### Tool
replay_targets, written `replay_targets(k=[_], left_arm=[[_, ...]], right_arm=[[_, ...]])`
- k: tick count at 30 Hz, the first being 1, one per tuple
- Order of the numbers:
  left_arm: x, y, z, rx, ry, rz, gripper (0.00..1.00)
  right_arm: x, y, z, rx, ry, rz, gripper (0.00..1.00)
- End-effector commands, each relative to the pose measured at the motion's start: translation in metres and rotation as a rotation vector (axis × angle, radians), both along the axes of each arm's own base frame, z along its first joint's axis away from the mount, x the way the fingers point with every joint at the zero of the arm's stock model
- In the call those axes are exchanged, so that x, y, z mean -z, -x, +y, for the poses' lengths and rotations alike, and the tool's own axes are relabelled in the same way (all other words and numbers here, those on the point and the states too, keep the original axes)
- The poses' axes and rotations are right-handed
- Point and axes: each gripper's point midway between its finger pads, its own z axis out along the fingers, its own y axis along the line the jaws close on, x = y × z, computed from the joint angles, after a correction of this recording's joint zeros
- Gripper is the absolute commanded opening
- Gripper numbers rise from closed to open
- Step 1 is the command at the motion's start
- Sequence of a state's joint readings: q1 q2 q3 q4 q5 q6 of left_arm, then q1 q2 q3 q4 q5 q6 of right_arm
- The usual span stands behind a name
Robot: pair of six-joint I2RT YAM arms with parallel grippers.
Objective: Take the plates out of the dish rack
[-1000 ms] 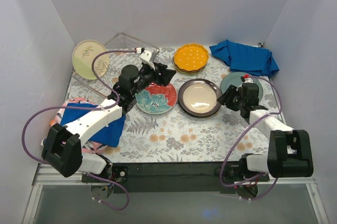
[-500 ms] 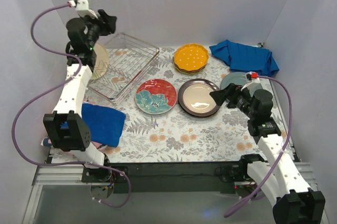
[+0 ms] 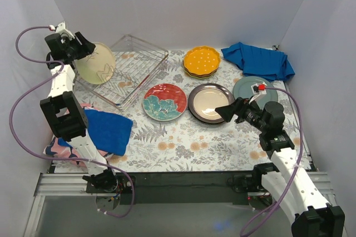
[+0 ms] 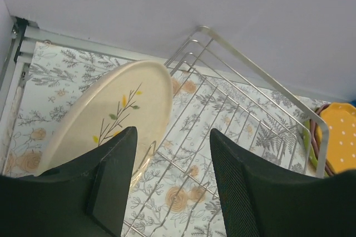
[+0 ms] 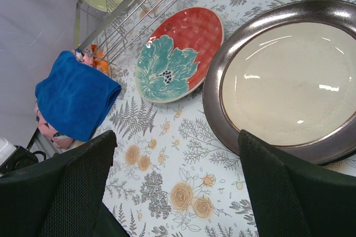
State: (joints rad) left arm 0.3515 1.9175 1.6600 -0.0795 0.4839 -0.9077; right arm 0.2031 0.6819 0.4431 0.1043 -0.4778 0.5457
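Note:
The wire dish rack (image 3: pixel 133 69) (image 4: pixel 245 114) stands at the back left. One cream plate with a sprig (image 3: pixel 96 63) (image 4: pixel 108 112) leans upright at its left end. My left gripper (image 3: pixel 84 48) (image 4: pixel 172 134) hovers open just above that plate's rim, with the plate's edge and rack wires showing between the fingers. On the table lie the teal-red floral plate (image 3: pixel 164 102) (image 5: pixel 178 53), the dark-rimmed plate (image 3: pixel 211 103) (image 5: pixel 289 78), the orange dotted plate (image 3: pixel 201 60) and the grey-teal plate (image 3: pixel 255 88). My right gripper (image 3: pixel 222 111) (image 5: pixel 177 137) hangs open and empty above the tablecloth, near the dark-rimmed plate's front edge.
A blue cloth (image 3: pixel 258 62) lies crumpled at the back right. Another blue cloth (image 3: pixel 108 130) (image 5: pixel 75 95) lies at the front left on something pink patterned (image 3: pixel 55 149). White walls close in the left, back and right sides.
My left arm swung from the floral plate back to the rack's left end. My right gripper opened, let go of the dark-rimmed plate and drew back.

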Motion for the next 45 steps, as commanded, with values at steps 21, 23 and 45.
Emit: replay_targets(k=[21, 23, 45], left_arm=[[-0.04, -0.022, 0.054, -0.194, -0.227, -0.083, 0.53], [-0.03, -0.025, 0.047, -0.132, -0.217, -0.073, 0.53], [0.014, -0.025, 0.065, -0.137, -0.243, -0.034, 0.53]], right_arm=[[-0.021, -0.002, 0.015, -0.038, -0.023, -0.092, 0.94], [-0.022, -0.003, 0.014, -0.029, -0.021, -0.098, 0.94], [-0.028, 0.007, 0.027, -0.079, -0.054, -0.105, 0.93]])
